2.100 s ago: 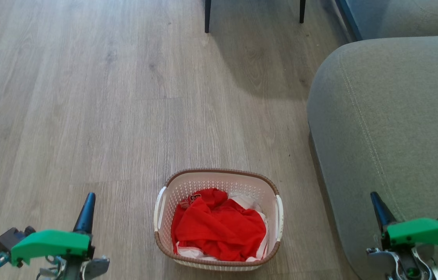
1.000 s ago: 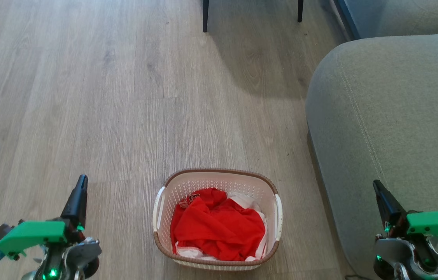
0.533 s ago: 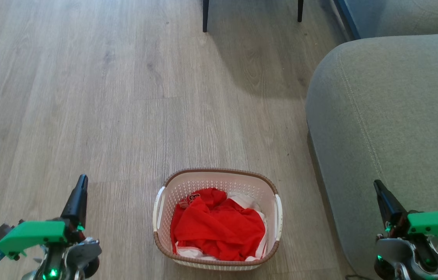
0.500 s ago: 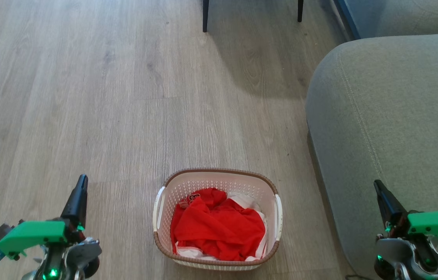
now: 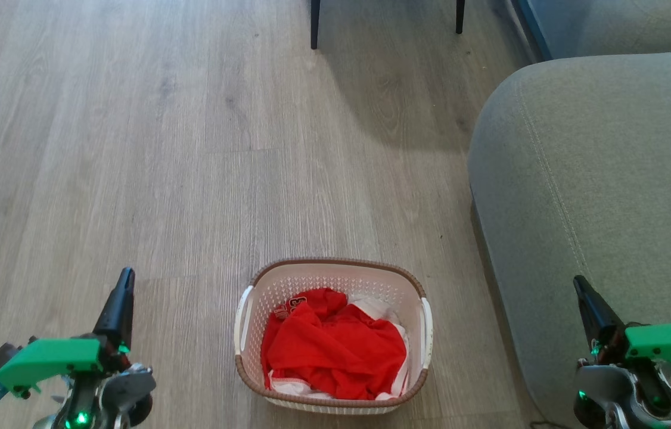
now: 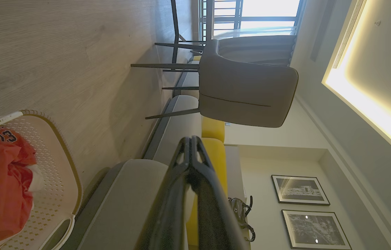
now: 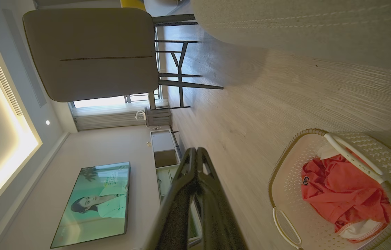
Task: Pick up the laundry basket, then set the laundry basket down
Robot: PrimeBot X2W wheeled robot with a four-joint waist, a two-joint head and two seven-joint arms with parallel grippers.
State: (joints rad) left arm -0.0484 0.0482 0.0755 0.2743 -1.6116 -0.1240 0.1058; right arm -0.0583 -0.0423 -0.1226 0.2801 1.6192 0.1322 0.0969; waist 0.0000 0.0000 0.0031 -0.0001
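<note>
The cream-white laundry basket [image 5: 335,271] with a brown rim and white side handles stands on the wood floor, low in the middle of the head view, with red and white clothes [image 5: 332,351] inside. It also appears at the lower left of the left wrist view as the laundry basket [image 6: 58,173] and at the lower right of the right wrist view as the laundry basket [image 7: 285,194]. My left gripper [image 5: 126,275] is shut, off to the basket's left. My right gripper [image 5: 577,282] is shut, off to its right in front of the sofa. Neither touches the basket.
A grey sofa [image 5: 603,179] fills the right side, close to the basket. Dark chair legs [image 5: 316,24] stand at the far top. A grey chair [image 6: 247,93] and wall pictures show in the left wrist view; a television [image 7: 93,203] hangs on the wall in the right wrist view.
Between two seconds and one second ago both grippers shifted and the view moved slightly. Over the last second nothing has visibly moved.
</note>
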